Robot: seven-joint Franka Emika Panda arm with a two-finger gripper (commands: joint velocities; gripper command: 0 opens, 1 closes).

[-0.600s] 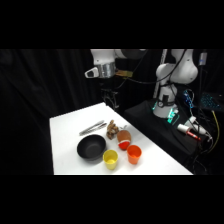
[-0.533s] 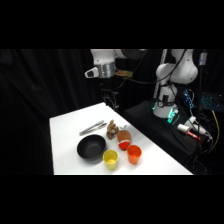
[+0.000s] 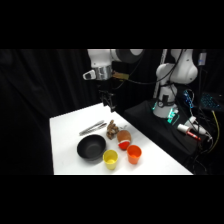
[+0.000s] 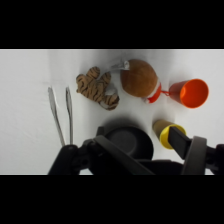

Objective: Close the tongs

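The tongs [image 3: 93, 128] lie flat on the white tabletop [image 3: 65, 131], their two slender arms spread slightly apart in the wrist view [image 4: 62, 114], untouched. The gripper [image 3: 108, 101] hangs in the air above the tabletop's far edge, well clear of the tongs; its fingers are wide apart. Just beside the tongs lies a striped plush toy [image 4: 97, 89], close to a brown round object [image 4: 139, 79]. A black bowl [image 3: 91, 148] sits near the tongs' end, with a yellow cup [image 3: 110, 158] and an orange cup [image 3: 134, 153] beside it. A red item [image 3: 123, 145] rests between the brown object and the orange cup.
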